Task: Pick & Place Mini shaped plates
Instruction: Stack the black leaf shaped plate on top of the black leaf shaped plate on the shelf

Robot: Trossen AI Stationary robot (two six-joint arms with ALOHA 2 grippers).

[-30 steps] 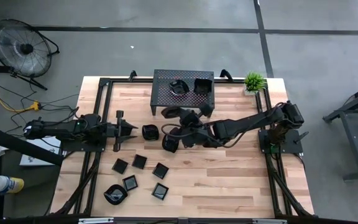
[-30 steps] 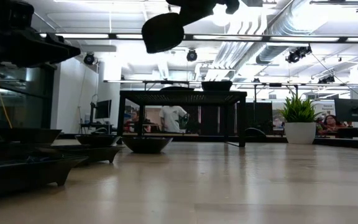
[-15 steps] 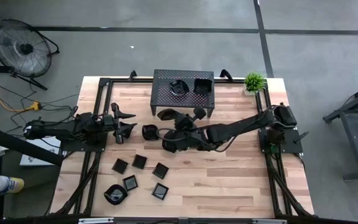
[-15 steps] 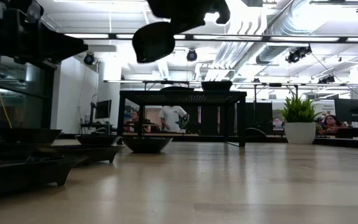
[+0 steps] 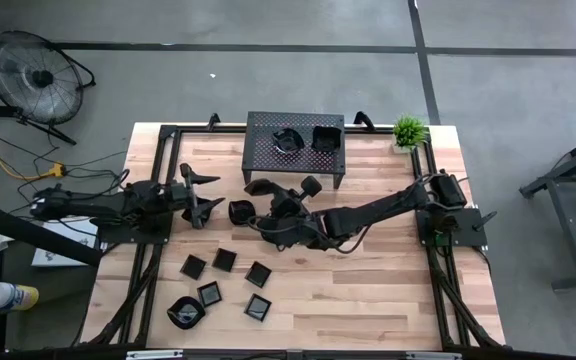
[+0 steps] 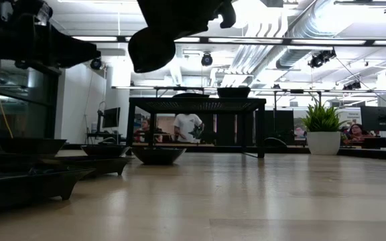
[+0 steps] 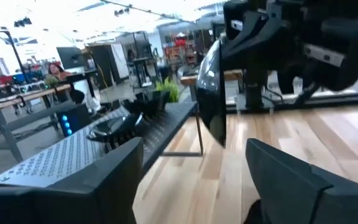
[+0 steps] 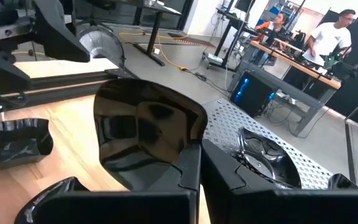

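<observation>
Nearest the table's front edge, seen from above, six small glossy black plates sit in a loose cluster: one wavy dish (image 5: 185, 312) at the front left, and five flat squares, among them one (image 5: 258, 307) at the front right.

Farther back, mid-table, the right gripper (image 5: 265, 226) is closed on one plate (image 8: 146, 134), held tilted and lifted clear of the wood; in the low view it hangs high above the table. Two more plates rest on the wood close by, a wavy one (image 5: 240, 211) just beside the gripper and another (image 5: 265, 185) beneath the left gripper. The left gripper (image 5: 197, 188) hovers near the table's left side with its fingers spread wide and nothing in them.

At the back stands the perforated rack (image 5: 264, 138), with two plates on top: a wavy one (image 5: 287, 139) and a square one (image 5: 326, 136).

That makes eleven plates visible, one rack.

The step in hand looks like handing the held plate over to the left gripper. Next would be to close the left gripper on it.
</observation>
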